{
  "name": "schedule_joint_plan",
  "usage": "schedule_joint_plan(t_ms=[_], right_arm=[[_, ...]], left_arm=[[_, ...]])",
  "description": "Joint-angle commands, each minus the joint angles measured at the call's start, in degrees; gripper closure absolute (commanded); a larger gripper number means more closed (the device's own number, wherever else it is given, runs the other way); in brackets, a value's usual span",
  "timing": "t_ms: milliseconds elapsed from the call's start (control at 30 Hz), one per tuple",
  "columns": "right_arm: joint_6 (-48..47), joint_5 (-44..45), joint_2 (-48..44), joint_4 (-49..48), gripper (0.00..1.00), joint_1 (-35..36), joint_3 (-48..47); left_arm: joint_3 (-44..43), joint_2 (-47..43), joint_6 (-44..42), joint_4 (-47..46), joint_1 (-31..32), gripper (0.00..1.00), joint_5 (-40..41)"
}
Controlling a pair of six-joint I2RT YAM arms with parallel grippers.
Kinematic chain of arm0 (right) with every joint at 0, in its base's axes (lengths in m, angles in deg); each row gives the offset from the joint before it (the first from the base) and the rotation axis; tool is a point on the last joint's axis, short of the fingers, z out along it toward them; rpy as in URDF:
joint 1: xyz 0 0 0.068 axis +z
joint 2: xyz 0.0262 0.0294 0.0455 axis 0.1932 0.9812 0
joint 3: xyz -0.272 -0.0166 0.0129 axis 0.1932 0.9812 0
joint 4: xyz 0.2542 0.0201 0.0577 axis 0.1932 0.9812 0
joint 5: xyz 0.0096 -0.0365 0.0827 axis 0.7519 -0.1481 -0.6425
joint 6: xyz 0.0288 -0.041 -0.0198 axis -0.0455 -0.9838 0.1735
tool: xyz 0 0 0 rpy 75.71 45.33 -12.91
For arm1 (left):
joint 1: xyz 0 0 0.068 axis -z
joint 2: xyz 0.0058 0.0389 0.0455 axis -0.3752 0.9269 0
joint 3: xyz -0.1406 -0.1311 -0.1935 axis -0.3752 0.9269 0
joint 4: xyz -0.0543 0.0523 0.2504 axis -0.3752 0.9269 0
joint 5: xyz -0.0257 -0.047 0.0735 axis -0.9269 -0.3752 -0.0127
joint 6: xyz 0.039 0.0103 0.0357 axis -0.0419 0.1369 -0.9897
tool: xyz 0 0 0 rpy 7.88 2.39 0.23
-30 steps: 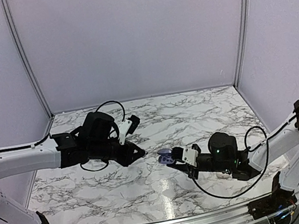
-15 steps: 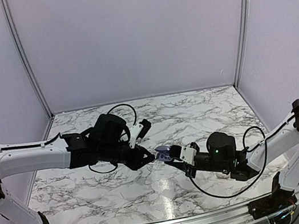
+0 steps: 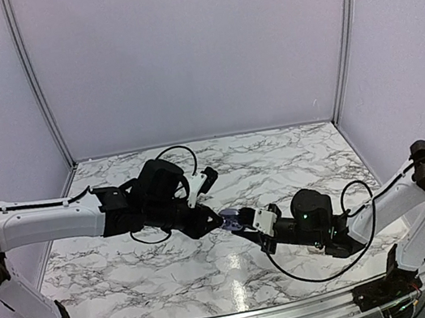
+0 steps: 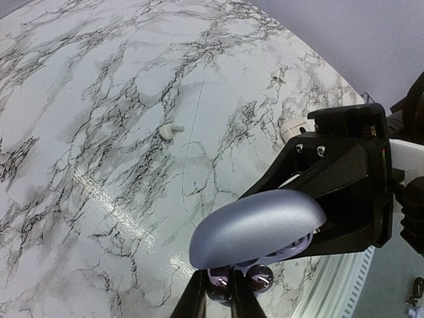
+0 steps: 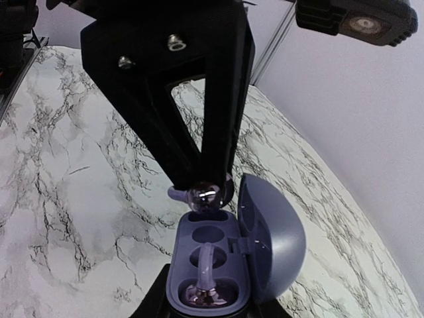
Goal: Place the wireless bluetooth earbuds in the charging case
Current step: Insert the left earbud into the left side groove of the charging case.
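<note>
Over the table's [image 3: 124,267] middle we find the left gripper [image 3: 212,223] clamped on an earbud [image 5: 206,196], the right gripper [image 3: 241,224] clamped on the open charging case [image 5: 207,262]

Case [image 5: 273,240]: lavender-blue, rounded, lid open and swung back. Held off the table, over its middle, in right gripper [image 3: 238,222]. One earbud [image 5: 201,291] sits in the near well, stem showing. Second earbud [image 5: 204,196] is shiny, pinched by left gripper [image 3: 214,222], just above the empty far well's rim.
</note>
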Motion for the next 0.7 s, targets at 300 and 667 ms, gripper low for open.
schedule_joint_plan(t_ms=[300,667], right_arm=[[1.9,-0.7,0.8,-3.7,1.0,0.5,-2.2],[2.8,-1.9,1.5,-5.5,1.0,0.5,-1.9]], left_arm=[[-1.9,2.5,0.3,0.6,0.6,0.85,-0.5],[-2.6,3.2,0.6,1.1,0.7,0.83,-0.7]])
